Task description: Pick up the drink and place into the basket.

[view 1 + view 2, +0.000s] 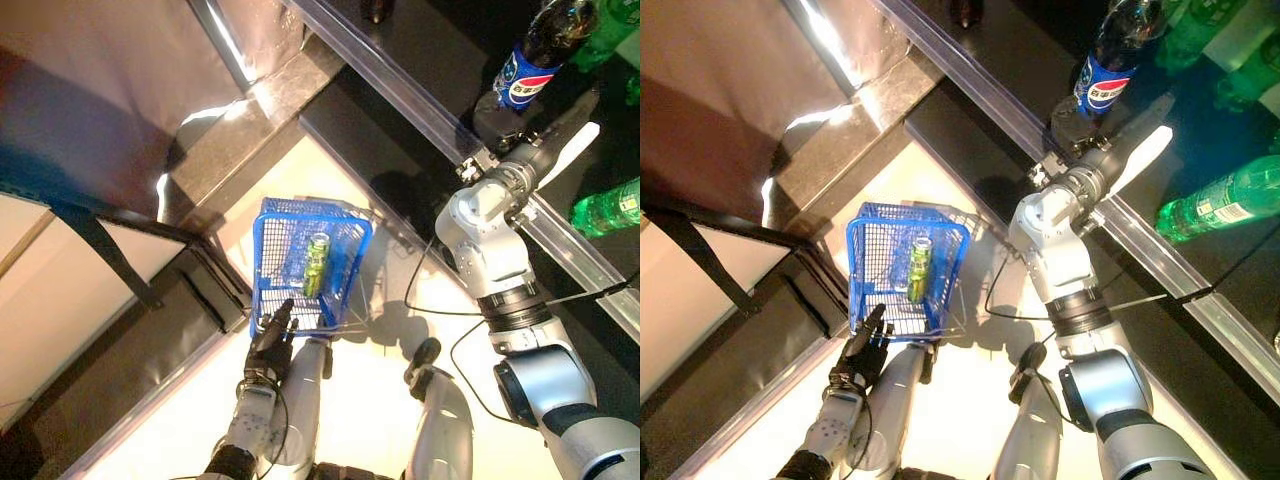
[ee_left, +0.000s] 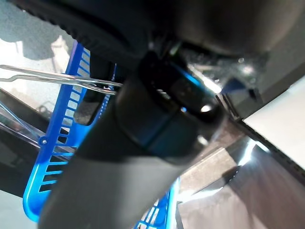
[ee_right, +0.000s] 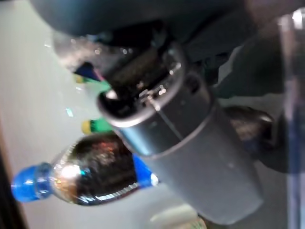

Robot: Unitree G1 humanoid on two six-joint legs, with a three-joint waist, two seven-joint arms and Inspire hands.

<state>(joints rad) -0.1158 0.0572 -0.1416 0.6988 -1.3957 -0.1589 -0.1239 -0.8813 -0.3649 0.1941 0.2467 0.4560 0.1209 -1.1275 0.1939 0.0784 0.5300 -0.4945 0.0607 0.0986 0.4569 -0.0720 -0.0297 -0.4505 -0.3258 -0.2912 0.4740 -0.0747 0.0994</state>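
My left hand [image 1: 272, 342] is shut on the thin wire handles [image 2: 57, 77] of the blue basket [image 1: 268, 262], which hangs low in front of me. A green can [image 1: 317, 262] lies inside the basket. My right hand [image 1: 540, 155] reaches out to the dark shelf at the upper right, its white-edged fingers [image 1: 575, 148] held straight out. It is open and sits just below a dark cola bottle with a blue label [image 1: 535, 60]. The bottle also shows past the thumb in the right wrist view [image 3: 95, 174], apart from the hand.
Green bottles [image 1: 607, 208] lie on the dark shelf to the right of my right hand. A shiny metal rail [image 1: 400, 90] runs along the shelf's front edge. A dark frame with a slanting leg [image 1: 100, 240] stands at the left.
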